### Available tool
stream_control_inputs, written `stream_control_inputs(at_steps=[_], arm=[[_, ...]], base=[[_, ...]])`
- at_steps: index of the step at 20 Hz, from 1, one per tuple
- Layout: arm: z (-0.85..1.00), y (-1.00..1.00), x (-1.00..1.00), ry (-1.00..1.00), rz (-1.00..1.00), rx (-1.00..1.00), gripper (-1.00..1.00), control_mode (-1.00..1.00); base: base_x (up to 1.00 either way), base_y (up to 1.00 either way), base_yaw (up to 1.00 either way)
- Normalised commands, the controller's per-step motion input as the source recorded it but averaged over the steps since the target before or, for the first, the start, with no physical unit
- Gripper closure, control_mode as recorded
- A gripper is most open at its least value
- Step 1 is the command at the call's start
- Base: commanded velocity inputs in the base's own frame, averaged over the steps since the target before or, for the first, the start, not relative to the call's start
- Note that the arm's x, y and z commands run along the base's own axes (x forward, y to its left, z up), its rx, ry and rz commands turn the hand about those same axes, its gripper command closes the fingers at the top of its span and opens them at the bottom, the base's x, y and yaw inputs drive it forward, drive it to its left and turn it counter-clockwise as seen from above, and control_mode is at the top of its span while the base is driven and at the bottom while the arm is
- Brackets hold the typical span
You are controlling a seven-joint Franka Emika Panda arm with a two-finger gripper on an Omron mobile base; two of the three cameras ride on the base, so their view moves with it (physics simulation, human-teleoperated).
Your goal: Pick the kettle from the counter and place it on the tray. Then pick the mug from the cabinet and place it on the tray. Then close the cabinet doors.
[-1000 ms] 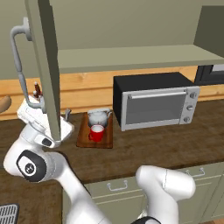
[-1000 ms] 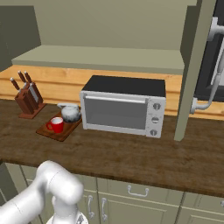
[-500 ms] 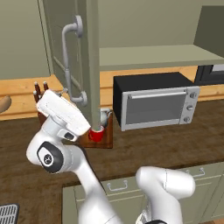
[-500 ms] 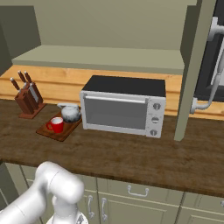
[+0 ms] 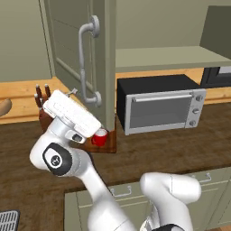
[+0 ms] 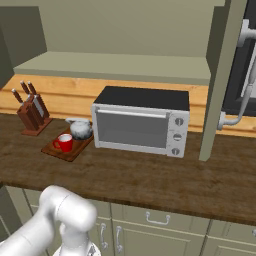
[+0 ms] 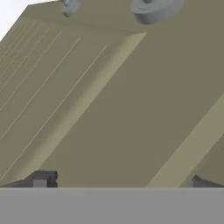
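The silvery kettle [image 6: 80,129] and the red mug [image 6: 64,142] both stand on the reddish-brown tray [image 6: 70,150], on the dark counter [image 6: 150,175] left of the microwave. The left cabinet door [image 5: 76,54] stands partly swung, its grey bar handle [image 5: 85,63] facing me. My white hand [image 5: 70,115] sits low against this door, just left of the mug [image 5: 100,137]. In the hand view the gripper [image 7: 118,181] is open, its fingertips [image 7: 41,179] wide apart close to the door's panelled face [image 7: 122,100]. The right cabinet door [image 6: 220,75] stands open, edge-on.
A black and silver microwave [image 6: 142,122] stands on the counter beside the tray. A knife block [image 6: 31,112] is at the back left. The cabinet's pale shelf [image 6: 115,65] runs above the microwave. Grey-green drawers [image 6: 160,225] lie below the counter edge.
The left cabinet door has swung rightward toward the cabinet, showing more of its face, and my hand has followed it. Kettle, mug, tray and the right door have not moved.
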Motion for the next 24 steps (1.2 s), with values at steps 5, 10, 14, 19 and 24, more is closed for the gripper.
stream_control_inputs(at_steps=[5,10,14,19,24], arm=[[0.53,-0.85,0.23,0.00,0.16,0.13,-1.00,-1.00],[0.37,-0.82,0.30,0.02,0.20,0.14,-1.00,-1.00],[0.14,-0.67,0.50,0.12,0.12,0.10,-1.00,-1.00],[0.00,-0.60,0.78,0.19,0.07,0.10,-1.00,-1.00],[0.00,-0.61,0.80,0.22,0.06,0.10,-1.00,-1.00]], base=[[0.00,0.00,0.00],[0.00,0.00,0.00],[0.00,0.00,0.00],[0.00,0.00,0.00],[0.00,0.00,0.00]])
